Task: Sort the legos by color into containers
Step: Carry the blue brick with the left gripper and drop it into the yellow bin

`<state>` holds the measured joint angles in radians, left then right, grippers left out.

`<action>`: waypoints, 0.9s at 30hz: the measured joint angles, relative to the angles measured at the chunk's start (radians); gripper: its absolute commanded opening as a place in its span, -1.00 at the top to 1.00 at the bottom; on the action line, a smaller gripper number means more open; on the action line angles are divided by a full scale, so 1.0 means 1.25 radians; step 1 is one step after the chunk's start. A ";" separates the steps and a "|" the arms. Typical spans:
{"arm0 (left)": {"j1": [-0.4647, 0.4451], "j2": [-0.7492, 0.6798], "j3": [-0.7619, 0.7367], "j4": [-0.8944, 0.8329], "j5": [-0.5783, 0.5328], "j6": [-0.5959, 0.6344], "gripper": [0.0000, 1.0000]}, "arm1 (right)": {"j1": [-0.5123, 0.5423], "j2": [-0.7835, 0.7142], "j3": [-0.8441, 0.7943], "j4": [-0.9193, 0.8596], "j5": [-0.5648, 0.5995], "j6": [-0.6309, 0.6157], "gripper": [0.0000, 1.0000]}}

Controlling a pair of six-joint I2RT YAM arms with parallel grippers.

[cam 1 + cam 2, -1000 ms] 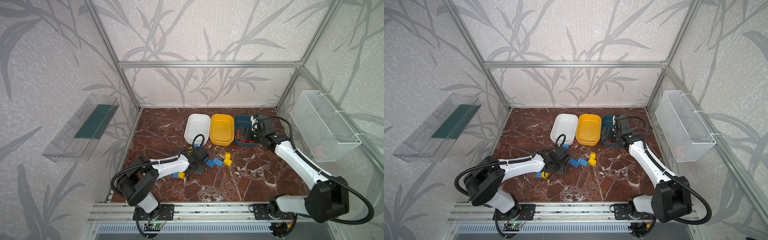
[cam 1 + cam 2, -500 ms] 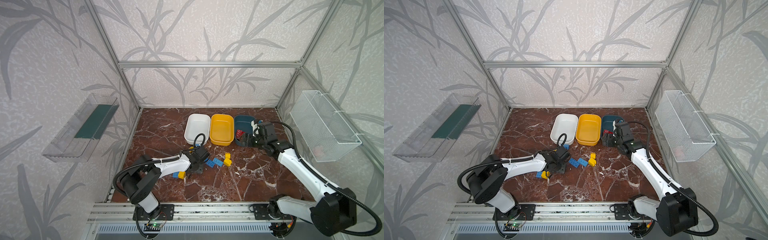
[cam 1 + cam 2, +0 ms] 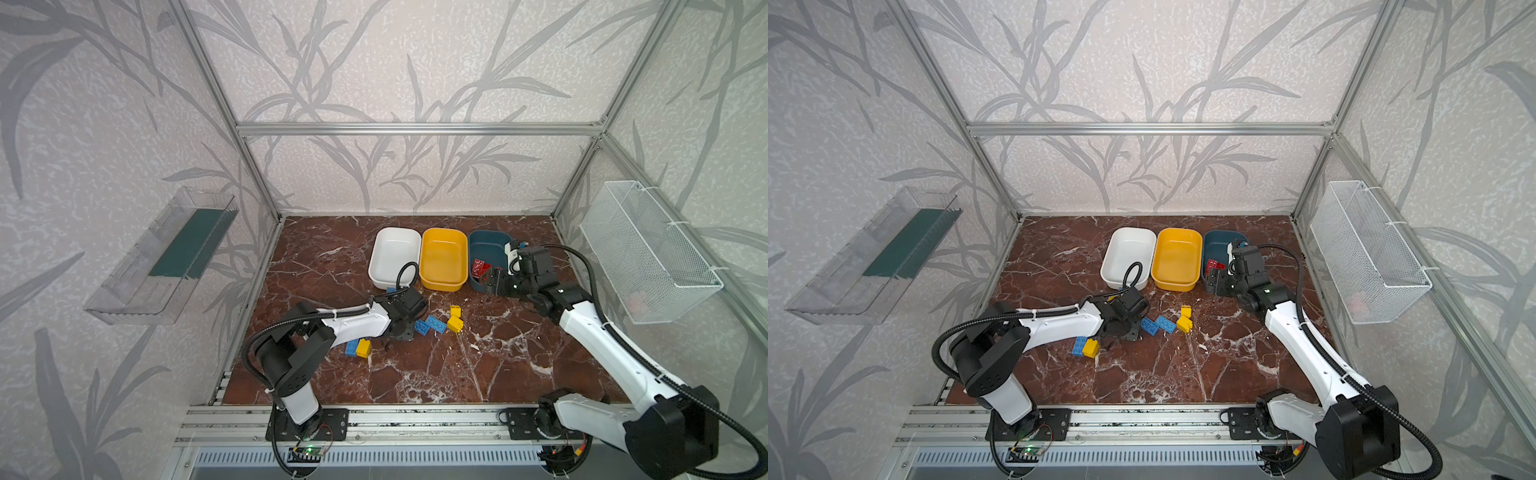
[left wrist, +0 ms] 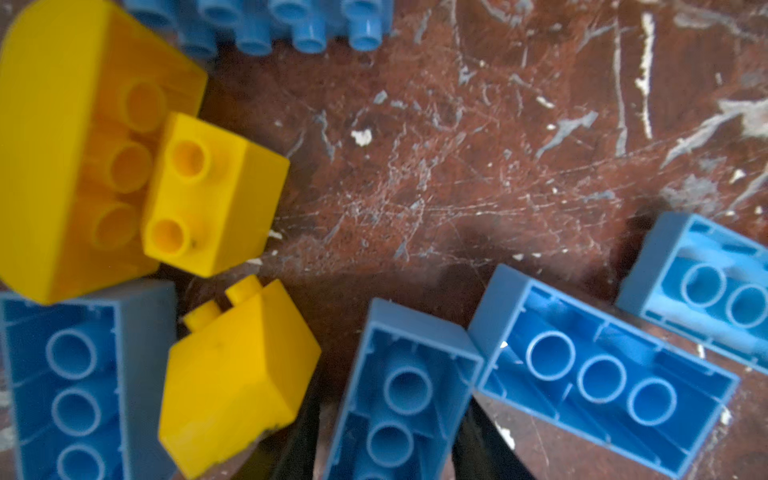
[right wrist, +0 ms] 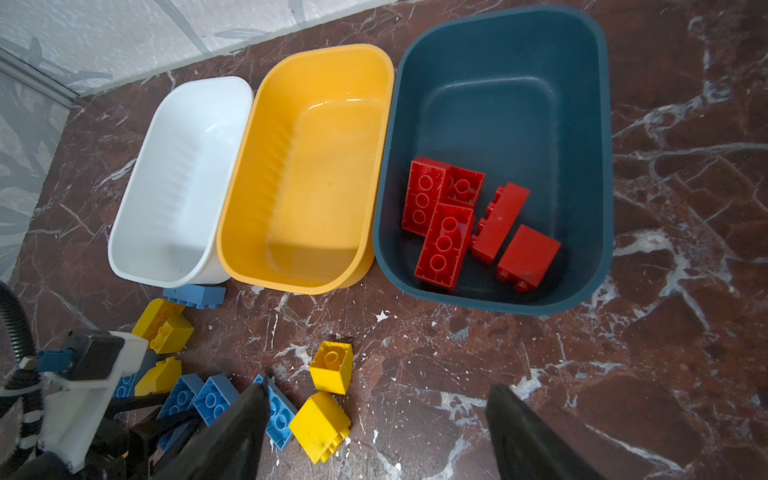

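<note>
My left gripper (image 4: 390, 415) is low over the floor and closing on a blue lego (image 4: 399, 399) lying studs down, one black finger (image 4: 299, 436) on each long side. More blue legos (image 3: 435, 324) and yellow legos (image 3: 455, 324) lie around it. The white tub (image 5: 178, 174) and yellow tub (image 5: 316, 166) hold nothing. The teal tub (image 5: 498, 104) holds several red legos (image 5: 440, 232). My right gripper (image 3: 496, 282) hangs open and empty above the teal tub's near rim.
A blue lego (image 3: 390, 290) leans against the white tub's near wall. A blue and a yellow lego (image 3: 358, 347) sit under my left forearm. A wire basket (image 3: 648, 257) hangs on the right wall, a clear tray (image 3: 166, 257) on the left.
My left gripper's jaws have closed in on the blue lego. My right gripper has drawn back from over the teal tub to its near rim, still open.
</note>
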<state>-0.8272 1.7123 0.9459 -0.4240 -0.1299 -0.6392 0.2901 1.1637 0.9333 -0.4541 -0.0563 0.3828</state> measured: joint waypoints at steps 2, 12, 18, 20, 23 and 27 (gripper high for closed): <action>0.000 0.004 0.003 0.005 -0.002 0.003 0.27 | 0.000 -0.005 0.000 -0.001 0.002 -0.002 -0.66; 0.000 -0.003 0.005 0.013 0.005 0.009 0.47 | 0.015 -0.038 -0.047 -0.011 0.002 -0.009 -0.66; 0.000 -0.063 0.046 -0.016 0.005 0.019 0.47 | 0.055 -0.058 -0.084 -0.011 0.001 -0.011 -0.66; 0.000 -0.073 0.089 -0.026 0.003 0.026 0.47 | 0.070 -0.066 -0.100 -0.010 0.000 -0.011 -0.66; 0.001 -0.076 0.172 -0.034 0.001 0.038 0.46 | 0.093 -0.074 -0.122 -0.005 -0.004 -0.011 -0.66; 0.008 -0.058 0.285 -0.057 0.001 0.058 0.46 | 0.117 -0.091 -0.157 0.013 -0.006 -0.010 -0.66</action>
<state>-0.8177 1.6394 1.3018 -0.4953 -0.1284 -0.5667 0.4370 1.0504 0.7364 -0.4381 -0.0635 0.3698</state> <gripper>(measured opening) 0.320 0.831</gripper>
